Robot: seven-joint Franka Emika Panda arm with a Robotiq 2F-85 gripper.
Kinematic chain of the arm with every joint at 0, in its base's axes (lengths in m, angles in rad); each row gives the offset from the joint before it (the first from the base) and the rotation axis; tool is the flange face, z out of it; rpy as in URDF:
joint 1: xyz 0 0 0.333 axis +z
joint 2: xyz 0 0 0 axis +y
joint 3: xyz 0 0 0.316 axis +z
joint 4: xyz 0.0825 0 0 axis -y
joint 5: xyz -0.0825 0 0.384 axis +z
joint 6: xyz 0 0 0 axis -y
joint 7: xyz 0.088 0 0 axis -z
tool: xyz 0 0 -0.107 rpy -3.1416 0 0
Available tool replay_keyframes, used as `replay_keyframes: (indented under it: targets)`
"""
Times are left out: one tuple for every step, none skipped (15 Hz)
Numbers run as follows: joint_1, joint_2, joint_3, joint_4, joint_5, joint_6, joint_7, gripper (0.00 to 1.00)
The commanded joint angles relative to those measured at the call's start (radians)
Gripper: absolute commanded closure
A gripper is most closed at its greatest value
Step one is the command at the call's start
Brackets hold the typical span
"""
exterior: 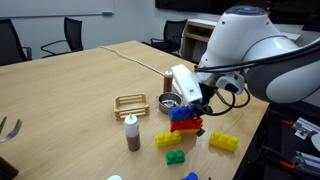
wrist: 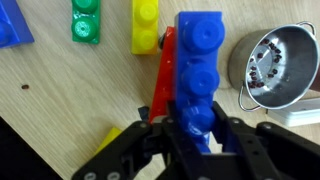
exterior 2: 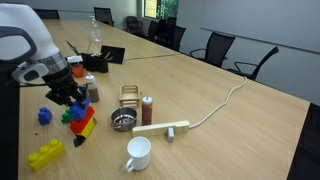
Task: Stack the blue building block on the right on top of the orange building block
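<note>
In the wrist view, a second blue brick (wrist: 10, 25) sits at 10 o'clock, with a green brick (wrist: 86, 20) and a yellow brick (wrist: 146, 25) toward 12 o'clock. At centre the orange building block (wrist: 162, 80) lies lengthwise. The blue building block (wrist: 200, 60) sits directly over its right edge, though I cannot tell whether they touch. The gripper (wrist: 195, 128), at 6 o'clock, has its jaws clamped on the blue block's near end. A metal pot (wrist: 275, 65) lies at 3 o'clock.
</note>
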Motion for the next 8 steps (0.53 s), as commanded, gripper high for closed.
replay_keyframes:
  targets:
    - [0.137,0.046,-0.121,-0.016,0.090,-0.002,0.000,0.90]
    - [0.169,0.057,-0.150,-0.022,0.109,0.000,0.000,0.90]
    - [0.197,0.068,-0.177,-0.027,0.126,0.003,0.000,0.90]
    - [0.223,0.078,-0.203,-0.033,0.137,0.010,0.000,0.90]
    - [0.245,0.085,-0.225,-0.037,0.146,0.019,0.000,0.90]
    - [0.267,0.096,-0.247,-0.039,0.156,0.025,0.000,0.90]
    - [0.286,0.102,-0.266,-0.042,0.163,0.023,0.000,0.90]
    - [0.308,0.109,-0.287,-0.044,0.170,0.023,0.000,0.90]
